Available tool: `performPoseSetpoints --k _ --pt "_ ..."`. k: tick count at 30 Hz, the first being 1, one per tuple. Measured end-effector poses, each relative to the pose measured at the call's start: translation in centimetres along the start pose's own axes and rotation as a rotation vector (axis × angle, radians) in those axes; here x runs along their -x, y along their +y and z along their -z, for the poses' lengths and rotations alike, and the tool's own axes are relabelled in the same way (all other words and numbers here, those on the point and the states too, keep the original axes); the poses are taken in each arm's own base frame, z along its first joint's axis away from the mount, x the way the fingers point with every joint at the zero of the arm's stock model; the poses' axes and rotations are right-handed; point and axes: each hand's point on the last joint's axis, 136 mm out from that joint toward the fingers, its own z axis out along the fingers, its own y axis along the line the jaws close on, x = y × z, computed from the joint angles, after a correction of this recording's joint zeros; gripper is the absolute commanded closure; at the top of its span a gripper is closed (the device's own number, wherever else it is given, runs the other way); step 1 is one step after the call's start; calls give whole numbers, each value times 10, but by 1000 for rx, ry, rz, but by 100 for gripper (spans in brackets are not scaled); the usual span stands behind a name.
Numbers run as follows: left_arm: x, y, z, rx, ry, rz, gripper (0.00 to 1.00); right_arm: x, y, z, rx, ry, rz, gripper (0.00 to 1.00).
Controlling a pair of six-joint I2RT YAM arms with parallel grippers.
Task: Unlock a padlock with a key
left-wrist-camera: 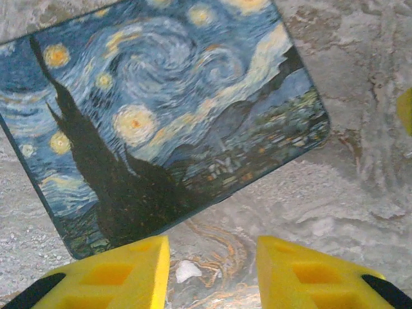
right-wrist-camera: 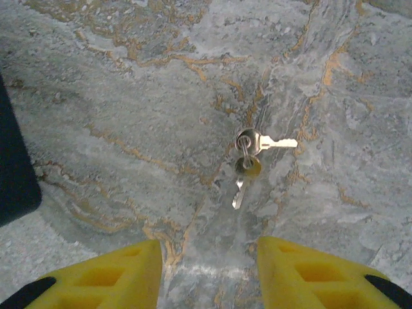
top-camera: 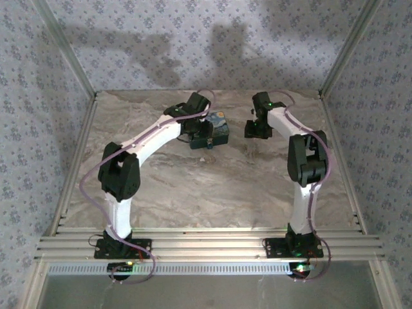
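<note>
— Where are the keys?
— Your keys [right-wrist-camera: 248, 154] lie flat on the table [right-wrist-camera: 96, 77], ahead of the right gripper [right-wrist-camera: 209, 273], a little right of its middle line and well apart from it. There are two on one ring: one blade points right, the other points back toward the gripper.
— What is the right gripper doing?
— Its yellow fingers [right-wrist-camera: 109, 277] stand apart, and bare table runs from them up to the keys.
— And the left?
— Your left gripper [left-wrist-camera: 212, 273] is spread as well, hovering over bare table at the near edge of a box [left-wrist-camera: 167, 109] printed with a starry night sky.
— What else is around the keys?
— A dark rounded corner [right-wrist-camera: 13, 167] at the left of the right wrist view, well clear of them. I cannot tell what it is. From above, the box lies between your two grippers, closer to the left.
</note>
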Motion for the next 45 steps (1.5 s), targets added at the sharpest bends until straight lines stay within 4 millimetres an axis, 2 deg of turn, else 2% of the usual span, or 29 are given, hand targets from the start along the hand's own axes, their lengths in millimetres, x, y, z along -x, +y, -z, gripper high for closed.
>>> performPoseSetpoints --k 4,9,16,21,25,28,35,39,41,45 --pt "-18 9 -12 3 42 7 60 7 -2 -7 -22 11 17 58" --pt "-27 20 -19 11 58 22 60 10 -4 -20 -38 33 31 60" --pt "-18 25 -12 -1 28 39 60 9 -5 -36 -46 71 48 67" --pt "-15 25 -9 -6 16 38 60 8 -5 -41 -48 86 55 75" --pt "-22 27 -12 1 30 39 60 8 -6 -43 -53 91 68 87" --pt "-26 29 -12 5 38 40 60 7 -7 -42 -57 94 77 100" --pt "-34 39 3 2 32 50 60 4 -5 -40 -60 103 96 100" --pt "-44 50 28 -22 4 73 60 -16 10 -21 -49 127 187 100" --pt "-49 56 41 -44 -17 93 60 -25 29 0 -33 126 269 100" --pt "-66 73 70 -104 -68 181 61 -43 88 58 18 50 485 100"
